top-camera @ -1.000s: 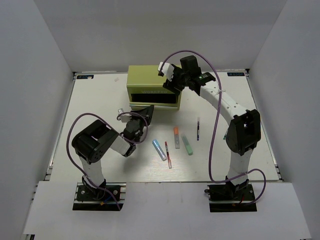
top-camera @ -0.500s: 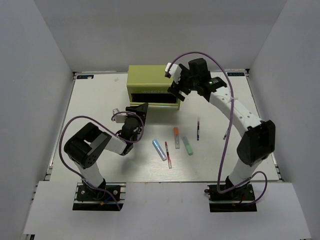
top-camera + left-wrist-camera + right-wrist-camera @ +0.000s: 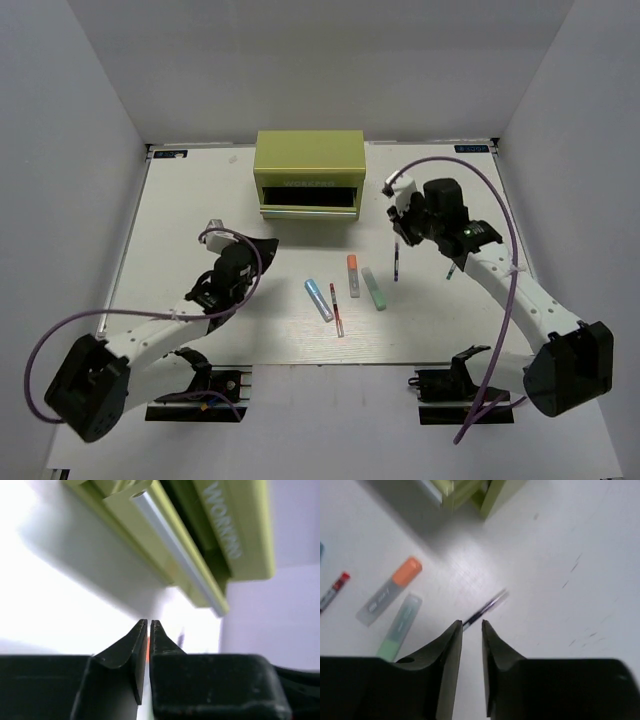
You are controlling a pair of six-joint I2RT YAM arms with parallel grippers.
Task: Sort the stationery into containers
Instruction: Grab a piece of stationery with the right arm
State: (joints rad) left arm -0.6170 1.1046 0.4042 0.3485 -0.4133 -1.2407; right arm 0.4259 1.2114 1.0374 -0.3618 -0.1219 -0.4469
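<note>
Left arm: a second ago my left gripper [image 3: 266, 246] was up against the lower left front of the yellow-green tool chest [image 3: 308, 160]. It has since pulled back toward me and now sits on the near-left side of the chest, well apart from it. The arm is still raised, stretched out over the table [image 3: 190, 200]. In the left wrist view the jaws are pressed together at the tips with nothing between them. The chest front fills the top of that view, a silver handle bar [image 3: 175, 555] running across it.

Right arm: a second ago my right gripper [image 3: 398, 228] was at the chest's upper right corner. It has swung away to the right and nearer me, and now hangs over the far end of the thin dark purple pen [image 3: 397, 262]. In the right wrist view the jaws stand narrow, with a slim gap and nothing in it. The purple pen lies on the table just past the tips, its near end hidden behind one finger [image 3: 451, 645]. I cannot tell whether they touch.

Stationery: unmoved. The light blue pen [image 3: 319, 299], thin red pen [image 3: 336, 308], orange-capped marker [image 3: 353, 275] and mint green marker [image 3: 374, 290] all lie on the table in front of the chest, none in a drawer.

Chest: same spot at the far side, a dark band [image 3: 308, 193] across its front.
</note>
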